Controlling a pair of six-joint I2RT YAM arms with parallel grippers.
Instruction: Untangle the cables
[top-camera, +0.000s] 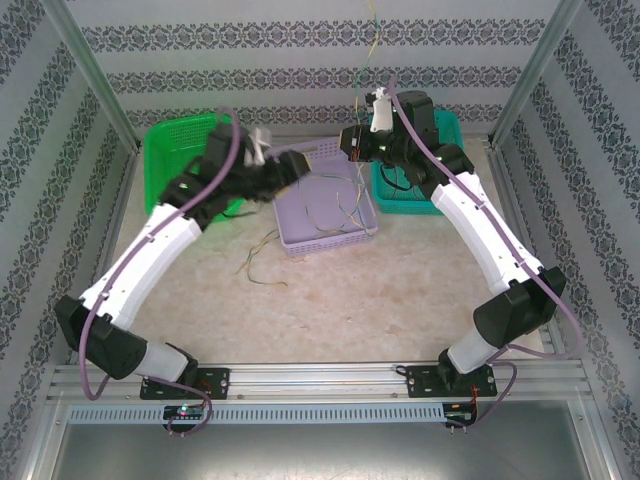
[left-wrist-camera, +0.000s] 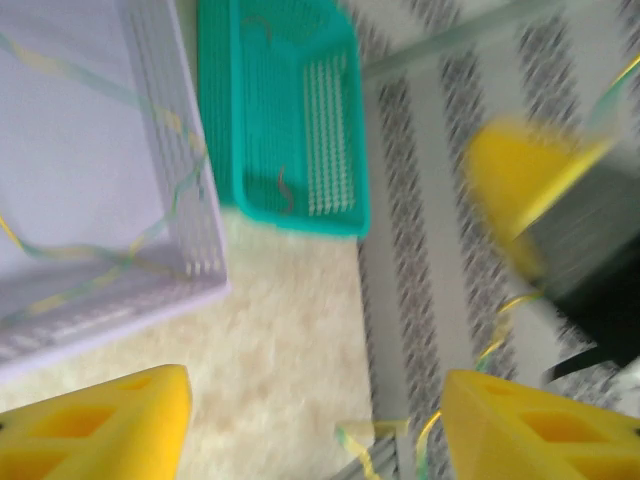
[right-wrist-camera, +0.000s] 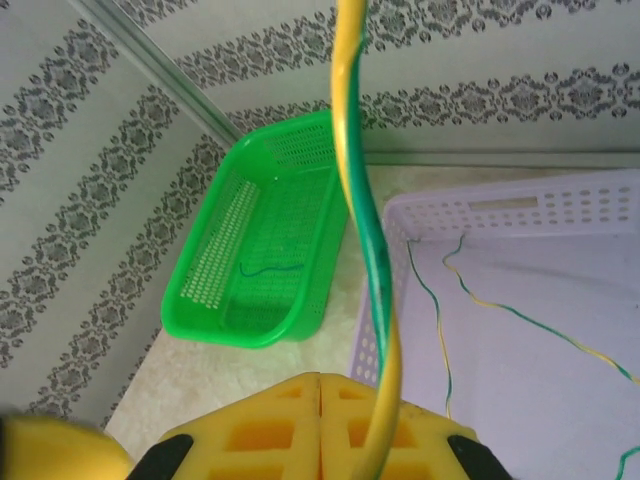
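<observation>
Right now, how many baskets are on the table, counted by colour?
green basket: 1
purple basket: 1
teal basket: 1
Total: 3 baskets

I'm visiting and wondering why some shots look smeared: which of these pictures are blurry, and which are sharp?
Left wrist view: smeared all over, the teal basket and the yellow fingers soft-edged. Top view: mostly sharp and evenly lit, only the left tool blurred. Right wrist view: crisp on the green basket, while the yellow-green cable near the lens looks slightly soft; no glare.
</observation>
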